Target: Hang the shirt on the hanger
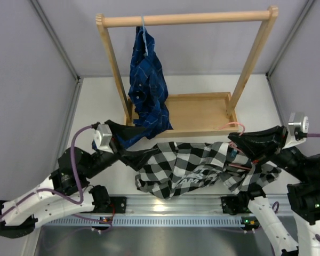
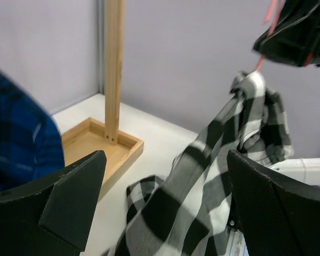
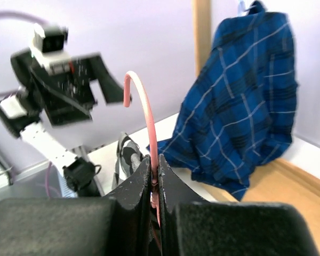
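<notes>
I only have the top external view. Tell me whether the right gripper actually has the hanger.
Observer: Yes. In the right wrist view the right gripper is shut on the pink hanger wire, hook pointing up.
Operator: Now report the left gripper.
Observer: The left wrist view shows the left gripper open, fingers wide apart.
Operator: Say where the shirt is from there.
Observer: The shirt hangs ahead of those fingers, its top end raised just under the right gripper.

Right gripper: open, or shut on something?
Shut on the hanger: the right gripper clamps the pink wire below its hook, per the right wrist view.
</notes>
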Action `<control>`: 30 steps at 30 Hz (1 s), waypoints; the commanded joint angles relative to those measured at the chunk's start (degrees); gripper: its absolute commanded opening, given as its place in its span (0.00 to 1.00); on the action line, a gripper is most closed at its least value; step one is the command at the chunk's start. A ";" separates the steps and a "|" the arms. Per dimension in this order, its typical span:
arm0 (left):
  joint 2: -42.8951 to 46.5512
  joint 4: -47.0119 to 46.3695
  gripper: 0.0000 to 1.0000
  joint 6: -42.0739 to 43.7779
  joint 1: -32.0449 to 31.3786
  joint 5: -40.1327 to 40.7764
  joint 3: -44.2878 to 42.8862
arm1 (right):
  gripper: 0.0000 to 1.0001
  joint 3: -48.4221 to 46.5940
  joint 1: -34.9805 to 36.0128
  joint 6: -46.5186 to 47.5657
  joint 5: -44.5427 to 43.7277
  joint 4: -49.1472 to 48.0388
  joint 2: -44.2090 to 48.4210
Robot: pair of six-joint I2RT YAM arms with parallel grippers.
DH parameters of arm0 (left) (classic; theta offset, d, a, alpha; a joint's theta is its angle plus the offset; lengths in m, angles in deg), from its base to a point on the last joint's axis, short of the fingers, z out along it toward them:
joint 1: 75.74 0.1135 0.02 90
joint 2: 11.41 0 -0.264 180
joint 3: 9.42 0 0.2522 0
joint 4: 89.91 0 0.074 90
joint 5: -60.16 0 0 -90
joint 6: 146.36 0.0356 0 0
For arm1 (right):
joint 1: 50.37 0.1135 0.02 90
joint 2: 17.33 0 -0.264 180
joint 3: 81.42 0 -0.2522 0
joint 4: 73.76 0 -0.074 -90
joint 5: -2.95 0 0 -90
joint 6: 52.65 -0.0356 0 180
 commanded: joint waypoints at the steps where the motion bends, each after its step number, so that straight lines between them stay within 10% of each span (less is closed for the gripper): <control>1: 2.26 -2.02 0.98 -5.47 -0.13 6.82 7.75 | 0.00 -6.57 0.66 2.15 -7.49 4.00 -1.35; 10: 4.04 -3.60 0.92 -5.84 -0.13 5.48 14.45 | 0.00 -13.61 0.66 1.63 -6.89 6.83 -4.43; 15: -2.02 -3.26 0.00 -7.58 -0.13 12.83 12.43 | 0.00 -14.67 0.75 2.94 -9.33 8.40 -4.25; 22: 2.79 7.29 0.00 -24.37 -0.13 48.70 14.35 | 0.00 -13.27 0.66 6.63 -22.96 13.16 -2.15; 30: 2.64 5.37 0.03 -23.16 -0.13 40.23 15.25 | 0.00 -11.95 0.75 4.53 -21.39 11.49 -4.95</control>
